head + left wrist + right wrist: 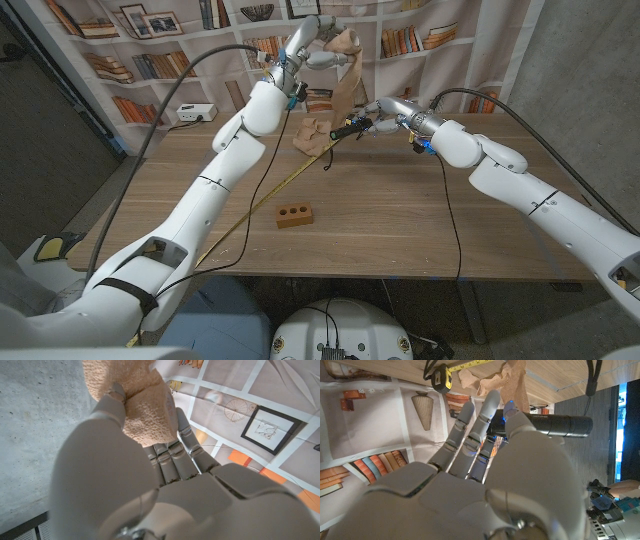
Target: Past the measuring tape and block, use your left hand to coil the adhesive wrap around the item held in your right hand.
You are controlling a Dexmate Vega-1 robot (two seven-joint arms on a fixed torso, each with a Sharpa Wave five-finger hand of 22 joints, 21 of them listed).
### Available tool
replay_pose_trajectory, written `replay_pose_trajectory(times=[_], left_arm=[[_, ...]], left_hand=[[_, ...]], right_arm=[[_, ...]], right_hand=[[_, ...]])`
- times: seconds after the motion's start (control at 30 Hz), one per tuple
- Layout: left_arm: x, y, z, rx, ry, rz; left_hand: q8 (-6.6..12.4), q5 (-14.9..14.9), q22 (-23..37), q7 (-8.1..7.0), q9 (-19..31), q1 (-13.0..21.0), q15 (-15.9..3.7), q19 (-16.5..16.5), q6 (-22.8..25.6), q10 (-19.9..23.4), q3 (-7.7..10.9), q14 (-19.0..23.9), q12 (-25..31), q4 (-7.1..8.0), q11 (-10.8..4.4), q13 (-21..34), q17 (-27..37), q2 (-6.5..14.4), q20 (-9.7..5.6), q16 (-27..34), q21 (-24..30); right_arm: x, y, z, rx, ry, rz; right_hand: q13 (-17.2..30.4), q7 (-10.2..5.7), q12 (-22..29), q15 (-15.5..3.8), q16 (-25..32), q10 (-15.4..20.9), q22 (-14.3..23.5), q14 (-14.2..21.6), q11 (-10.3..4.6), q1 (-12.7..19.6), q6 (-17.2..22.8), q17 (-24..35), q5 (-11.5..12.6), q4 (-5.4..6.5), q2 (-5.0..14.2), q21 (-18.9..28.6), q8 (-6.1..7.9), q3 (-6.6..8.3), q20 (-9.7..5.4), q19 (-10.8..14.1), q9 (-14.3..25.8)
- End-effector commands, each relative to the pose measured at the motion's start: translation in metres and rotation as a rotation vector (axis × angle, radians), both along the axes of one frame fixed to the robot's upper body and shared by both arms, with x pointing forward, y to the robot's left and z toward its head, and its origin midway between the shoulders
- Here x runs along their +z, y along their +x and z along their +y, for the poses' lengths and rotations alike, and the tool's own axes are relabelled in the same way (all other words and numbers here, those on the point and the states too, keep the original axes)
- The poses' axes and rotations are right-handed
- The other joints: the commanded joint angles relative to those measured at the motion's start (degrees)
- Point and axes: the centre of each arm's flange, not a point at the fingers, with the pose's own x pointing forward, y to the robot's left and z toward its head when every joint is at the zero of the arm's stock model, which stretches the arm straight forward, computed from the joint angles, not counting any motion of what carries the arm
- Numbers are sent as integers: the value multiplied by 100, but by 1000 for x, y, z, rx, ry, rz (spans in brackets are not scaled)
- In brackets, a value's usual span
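One strip of tan adhesive wrap [337, 70] hanging above the table's far side, left hand [312, 40] pinching its upper end up high, right hand [385, 113] gripping a black cylinder [349, 130] at its lower end, yellow measuring tape [262, 200] and brown block [295, 214] lying nearer on the wooden table [400, 220].

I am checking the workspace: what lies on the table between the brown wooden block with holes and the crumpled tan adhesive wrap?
In the head view, only the extended yellow measuring tape crosses between brown block and tan wrap.
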Motion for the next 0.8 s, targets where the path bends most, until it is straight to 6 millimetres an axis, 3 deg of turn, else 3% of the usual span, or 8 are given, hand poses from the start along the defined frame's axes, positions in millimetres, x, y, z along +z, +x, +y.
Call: replay_pose_trajectory(times=[0.03,0.8], left_arm=[[-2,-11,-19,-85,6,-1],[-13,-27,-49,-177,22,9]], left_hand=[[81,-20,-15,42,21,1189,-95,-18,69,33,85,125,-33,69,-1,25,33,1202,3,-13,49],[106,-26,-201,40,0,1184,-93,-58,54,38,71,145,-70,74,-7,44,38,1203,-2,-52,183]], right_arm=[[-1,-1,-1,-2,16,0],[-6,-8,2,25,46,3]], right_hand=[[834,446,28,-105,-16,1829,19,-8,-46,16,485,35,56,193,43,43,28,236,-439,-38,20],[842,445,22,-104,-17,1840,19,-8,-39,24,478,42,51,192,37,49,23,231,-444,-43,21]])
